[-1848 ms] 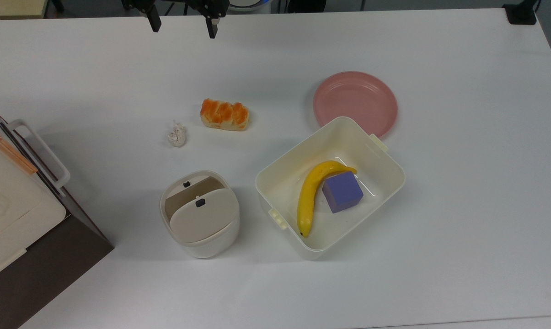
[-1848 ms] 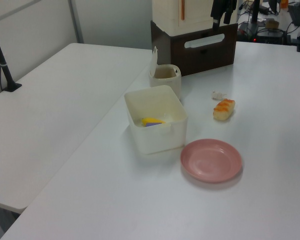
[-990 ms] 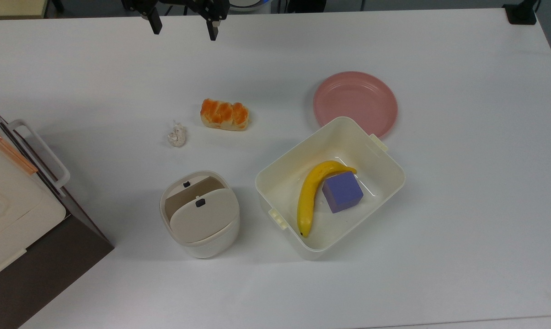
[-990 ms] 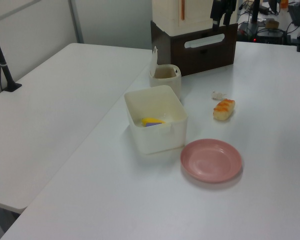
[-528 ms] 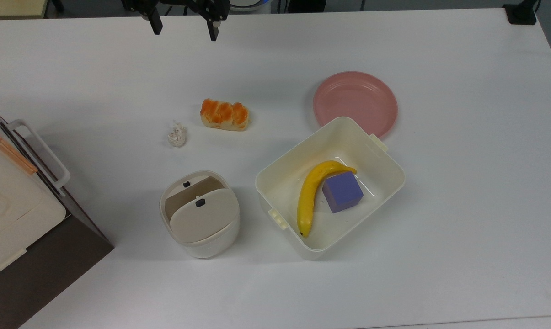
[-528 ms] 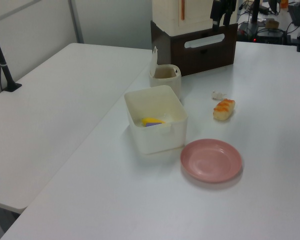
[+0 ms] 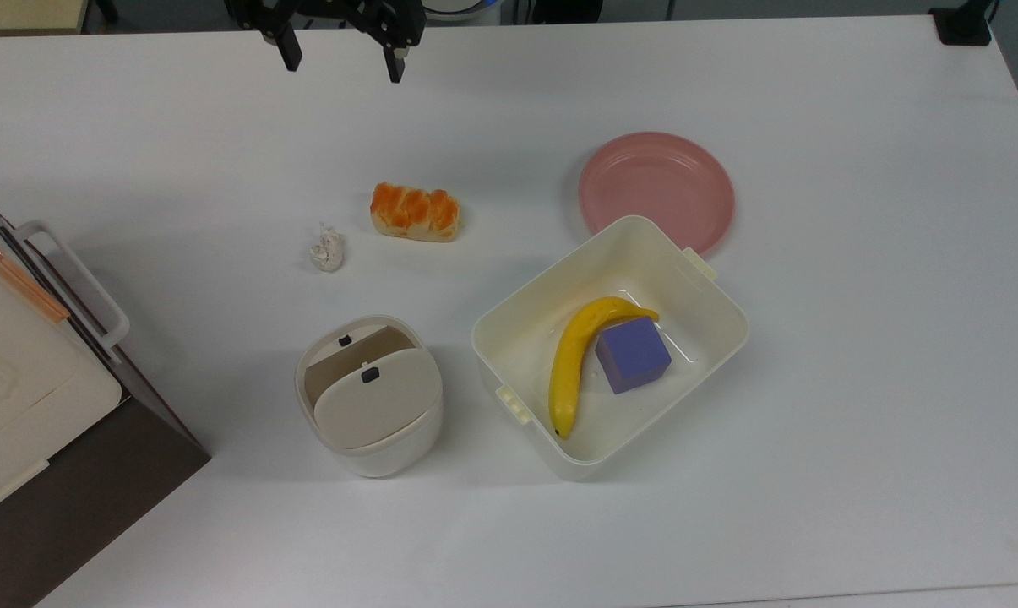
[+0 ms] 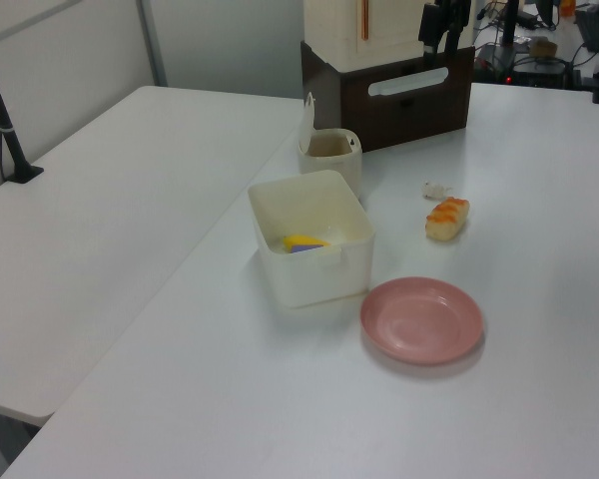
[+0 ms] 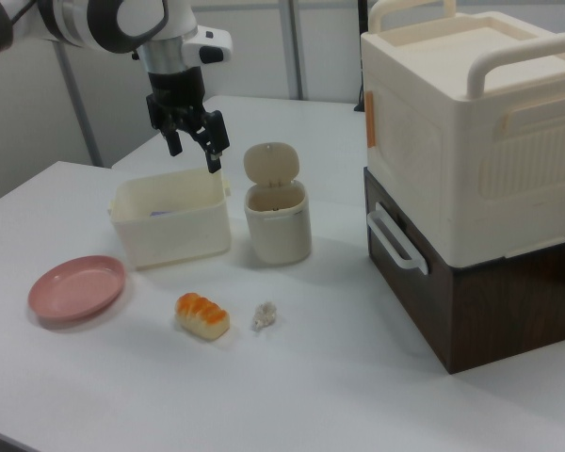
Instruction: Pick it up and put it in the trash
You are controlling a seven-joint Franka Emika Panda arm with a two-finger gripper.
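The small crumpled off-white paper wad [image 7: 327, 252] lies on the white table, left of an orange-glazed bread piece [image 7: 414, 211] in the top view. It also lies beside the bread in the right view [image 9: 265, 316] and the left view [image 8: 436, 189]. The trash, a rounded cream bin [image 7: 369, 393] with its hinged lid open, stands below the wad in the top view. My gripper [image 7: 342, 61] hangs open and empty at the top view's upper edge, well away from the wad. In the right view the gripper [image 9: 196, 151] is high above the table.
A rectangular cream tub [image 7: 711, 291] holds a banana [image 7: 572, 367] and a purple cube [image 7: 633, 355]. A pink plate [image 7: 656, 190] lies beside it. A large cream box on a brown base [image 9: 471, 188] fills the top view's left edge.
The open gripper has crept a little toward the table's middle in the top view. Nothing on the table has moved.
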